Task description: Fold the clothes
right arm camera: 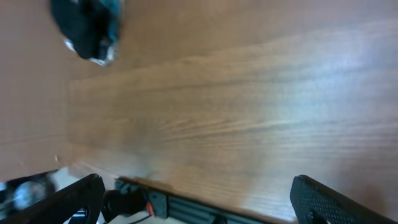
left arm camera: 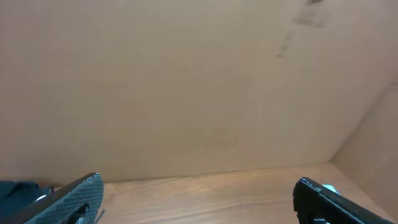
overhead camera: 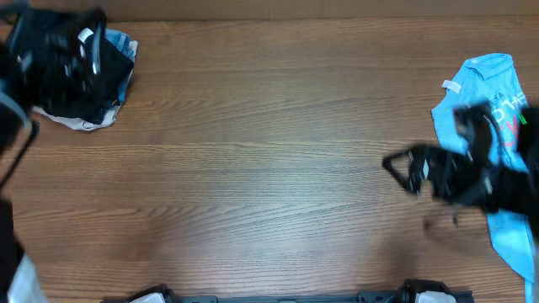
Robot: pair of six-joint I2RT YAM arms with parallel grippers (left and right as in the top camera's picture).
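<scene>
A black garment, seemingly the black T-shirt (overhead camera: 77, 99), lies on a small pile at the table's far left corner, mostly hidden under my left arm. It also shows as a dark lump in the right wrist view (right arm camera: 87, 28). My left gripper (overhead camera: 84, 46) hangs over that pile. In the left wrist view it (left arm camera: 199, 208) is open and empty, facing the cardboard wall. My right gripper (overhead camera: 401, 168) is open and empty above bare wood at the right, also seen in the right wrist view (right arm camera: 199, 205).
White and light blue cloth (overhead camera: 80, 123) pokes out under the dark pile. A light blue T-shirt with pink lettering (overhead camera: 493, 84) lies at the right edge under my right arm. A cardboard wall (left arm camera: 186, 81) stands behind the wooden table (overhead camera: 253, 168). A black rail (right arm camera: 186, 208) runs along the front edge.
</scene>
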